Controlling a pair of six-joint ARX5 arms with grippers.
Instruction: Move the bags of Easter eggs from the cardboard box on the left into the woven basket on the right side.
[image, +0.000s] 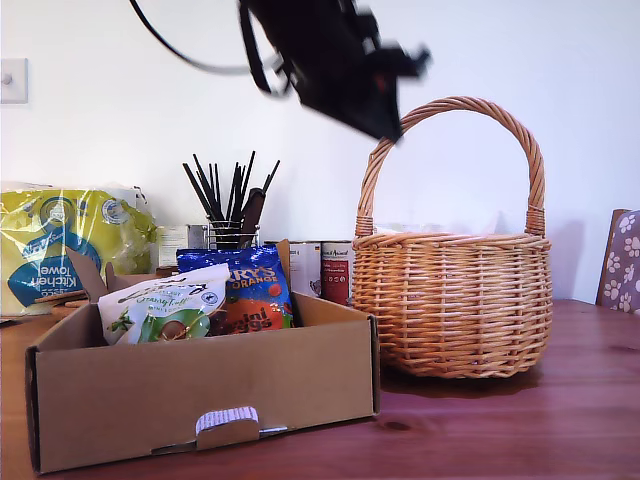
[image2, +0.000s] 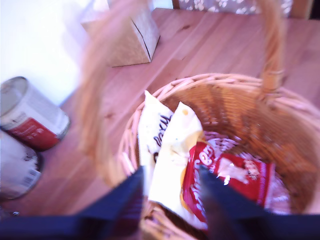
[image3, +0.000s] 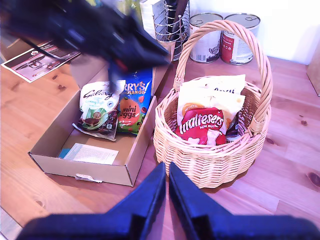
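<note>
The woven basket (image: 450, 300) stands at the exterior view's right, and the white-orange Maltesers bag (image3: 202, 125) lies inside it. My first gripper (image2: 172, 200) hovers open just above the basket's rim, over that bag (image2: 225, 175), holding nothing. Its blurred arm (image: 340, 60) hangs beside the basket handle (image: 530, 150). In the cardboard box (image: 200, 395), at the exterior view's left, lean a white-green bag (image: 165, 305) and a blue Terry's Orange bag (image: 250, 290). My second gripper (image3: 167, 185) is shut and empty, high above the table in front of the basket (image3: 210, 160).
Behind the box are a yellow-green kitchen towel pack (image: 60, 250), a wire holder of black sticks (image: 230, 200) and two tins (image3: 205, 37). A paper slip (image3: 92, 152) lies on the box floor. A small cardboard carton (image2: 132, 35) stands beyond the basket.
</note>
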